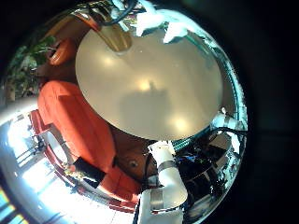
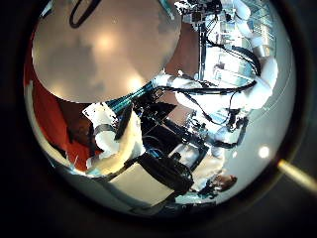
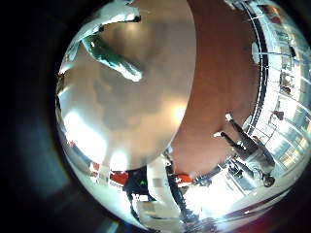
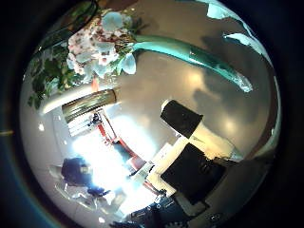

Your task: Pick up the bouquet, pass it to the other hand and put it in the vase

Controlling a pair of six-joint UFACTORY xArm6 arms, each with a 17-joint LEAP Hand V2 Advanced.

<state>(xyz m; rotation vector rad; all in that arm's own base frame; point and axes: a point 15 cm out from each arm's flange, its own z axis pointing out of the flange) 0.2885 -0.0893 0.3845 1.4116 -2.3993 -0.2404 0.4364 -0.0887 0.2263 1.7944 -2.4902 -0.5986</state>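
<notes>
The bouquet point(image 4: 114, 47) lies on the round table point(image 4: 180, 90), its flower heads beside the upright vase point(image 4: 90, 103) and its long wrapped stems point(image 4: 195, 55) running away from it. My right hand point(image 4: 195, 152) hovers close over the stems, with its fingertips point(image 4: 240, 40) spread near the stem end and not closed round it. The stems point(image 3: 115, 58) also show in the right little finger side view, with a finger point(image 3: 121, 14) beside them. My left hand point(image 1: 166, 182) is high above the table point(image 1: 149, 84), fingers relaxed and holding nothing. From there the vase point(image 1: 114, 37) stands near the table's edge.
A sofa point(image 1: 79, 126) stands on the floor beside the table. The left thumb side view shows the table point(image 2: 99, 50), a robot arm point(image 2: 233, 89) and dark equipment point(image 2: 163, 169) below it. Much of the tabletop around the bouquet is bare.
</notes>
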